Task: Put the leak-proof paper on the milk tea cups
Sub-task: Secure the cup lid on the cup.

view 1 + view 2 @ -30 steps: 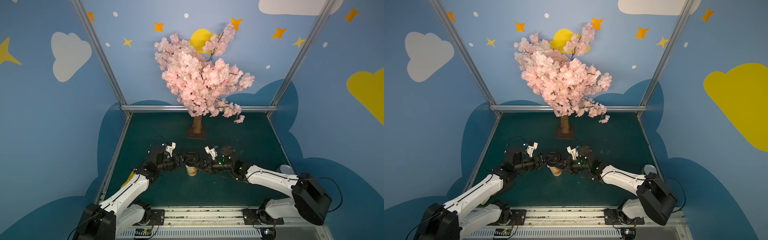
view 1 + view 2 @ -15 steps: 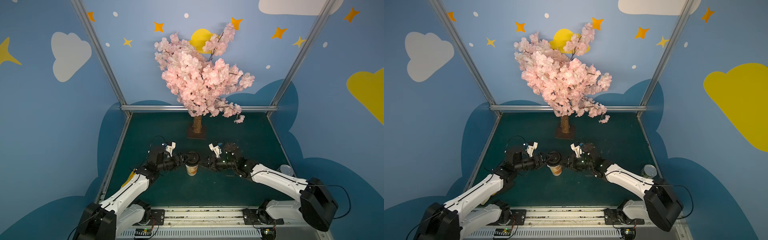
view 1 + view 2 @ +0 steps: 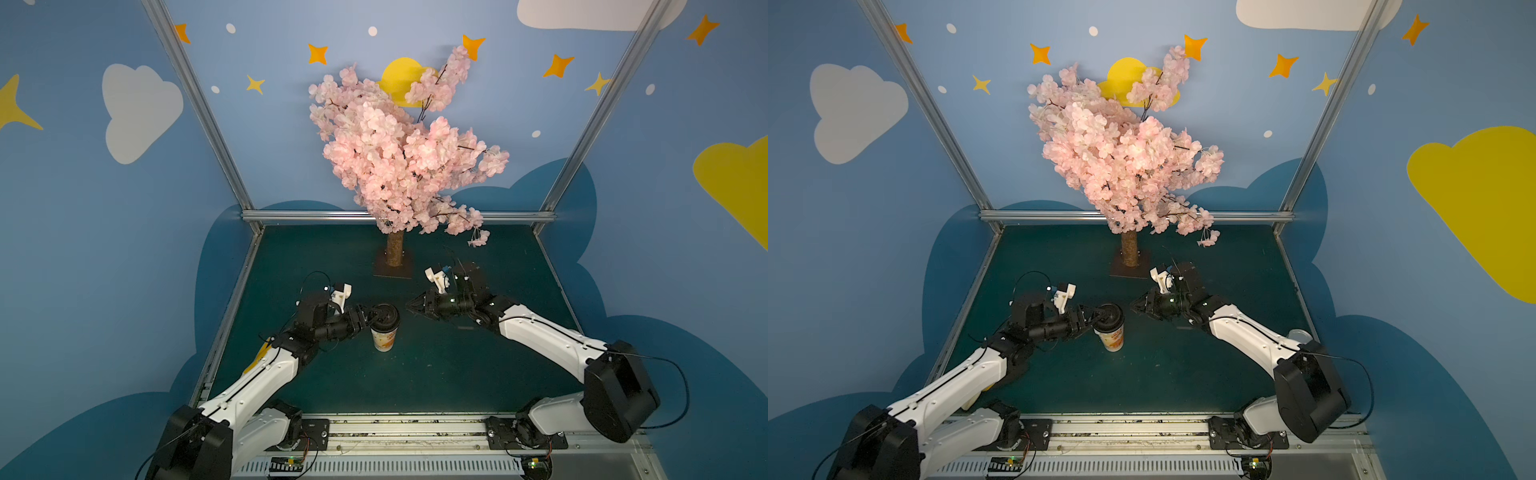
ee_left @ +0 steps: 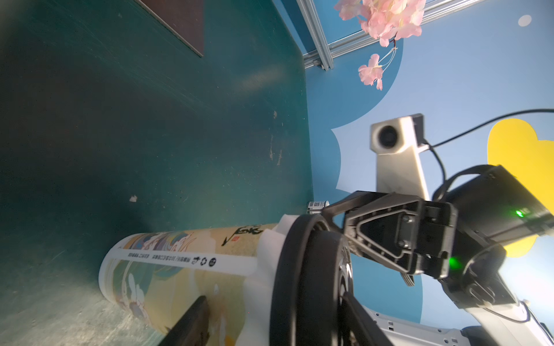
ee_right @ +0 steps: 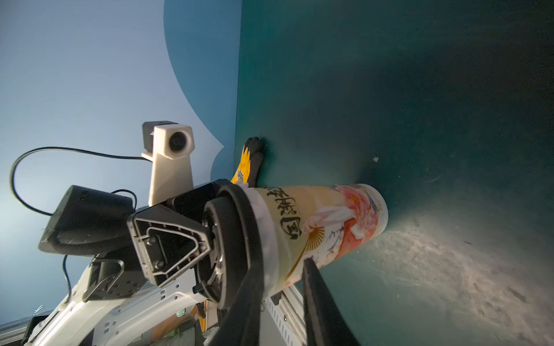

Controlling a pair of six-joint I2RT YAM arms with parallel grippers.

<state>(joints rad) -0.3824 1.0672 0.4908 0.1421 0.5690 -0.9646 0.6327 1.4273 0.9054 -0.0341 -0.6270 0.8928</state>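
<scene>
Dark green tabletop [image 3: 415, 374] fills the lower middle of both top views, and your tall white paper cup with orange-yellow print [image 3: 384, 337] stands upright there — long axis vertical, mouth up. Thin pale round paper [image 4: 265, 251] drapes over its rim under a black round plastic lid [image 3: 385, 312]. Your left gripper [image 3: 370, 318] straddles the lid's edge; whether it pinches, you cannot tell. Your right gripper [image 3: 409, 306] hangs just right of the cup, jaws narrowly apart, empty.
</scene>
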